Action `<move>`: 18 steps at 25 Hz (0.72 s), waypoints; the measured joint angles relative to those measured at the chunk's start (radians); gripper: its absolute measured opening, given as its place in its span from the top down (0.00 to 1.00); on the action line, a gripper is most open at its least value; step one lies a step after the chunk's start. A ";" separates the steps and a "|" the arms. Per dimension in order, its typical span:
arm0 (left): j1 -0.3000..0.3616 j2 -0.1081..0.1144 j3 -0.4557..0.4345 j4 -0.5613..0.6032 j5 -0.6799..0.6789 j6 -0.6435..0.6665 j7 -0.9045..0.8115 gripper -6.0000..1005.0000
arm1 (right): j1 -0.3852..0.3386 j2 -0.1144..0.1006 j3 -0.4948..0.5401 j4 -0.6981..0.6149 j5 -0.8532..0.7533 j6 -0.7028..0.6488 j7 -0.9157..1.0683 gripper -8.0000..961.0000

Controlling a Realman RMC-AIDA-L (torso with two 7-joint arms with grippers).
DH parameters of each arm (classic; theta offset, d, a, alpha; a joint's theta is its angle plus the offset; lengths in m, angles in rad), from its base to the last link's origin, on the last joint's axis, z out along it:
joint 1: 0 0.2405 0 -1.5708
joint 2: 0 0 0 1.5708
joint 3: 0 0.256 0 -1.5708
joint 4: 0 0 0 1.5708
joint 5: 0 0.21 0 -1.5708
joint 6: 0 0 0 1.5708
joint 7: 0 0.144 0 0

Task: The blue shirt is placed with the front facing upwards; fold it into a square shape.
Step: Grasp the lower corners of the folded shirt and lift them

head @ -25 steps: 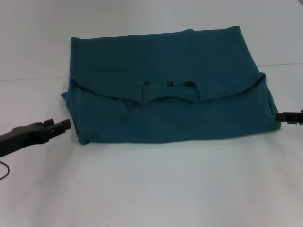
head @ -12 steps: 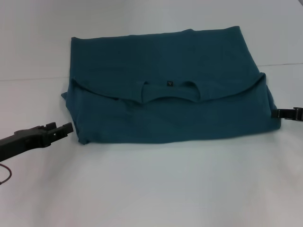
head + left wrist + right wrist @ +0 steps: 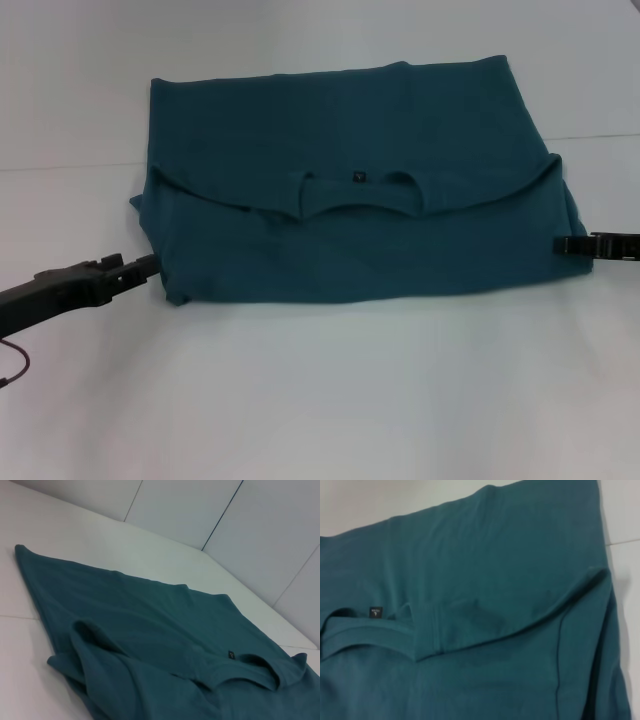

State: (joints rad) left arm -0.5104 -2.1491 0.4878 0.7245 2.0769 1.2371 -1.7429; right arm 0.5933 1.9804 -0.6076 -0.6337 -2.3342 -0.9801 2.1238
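Closing inward, both pincers (image 3: 140, 266) (image 3: 562, 244) reach blue shirt (image 3: 350, 180).

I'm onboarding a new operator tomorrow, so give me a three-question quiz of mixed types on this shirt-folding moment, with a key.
1. True or false: the blue shirt lies fully spread out, with both sleeves flat on the table.
2. Multiple choice: where is the left end effector? A) hovering over the collar; B) at the shirt's near left edge; C) parked off the table.
3. Fill in: the small dark label sits at the ____ opening.

Key:
1. False. The shirt is already folded over itself, with the neckline near the middle.
2. B. The right end effector is at the opposite edge.
3. Neck.
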 joint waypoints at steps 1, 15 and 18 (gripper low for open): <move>-0.001 0.000 0.000 0.001 0.000 0.000 -0.001 0.37 | 0.002 0.002 0.000 0.001 -0.003 0.002 0.000 0.41; -0.003 0.000 0.000 0.002 0.000 -0.005 -0.001 0.37 | 0.016 0.007 -0.008 0.025 -0.006 -0.011 0.012 0.61; -0.003 -0.001 0.000 0.002 0.000 -0.005 -0.002 0.37 | 0.014 0.007 -0.008 0.022 -0.005 -0.012 0.014 0.72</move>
State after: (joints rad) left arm -0.5139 -2.1500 0.4878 0.7267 2.0767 1.2317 -1.7446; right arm 0.6078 1.9878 -0.6152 -0.6122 -2.3395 -0.9925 2.1376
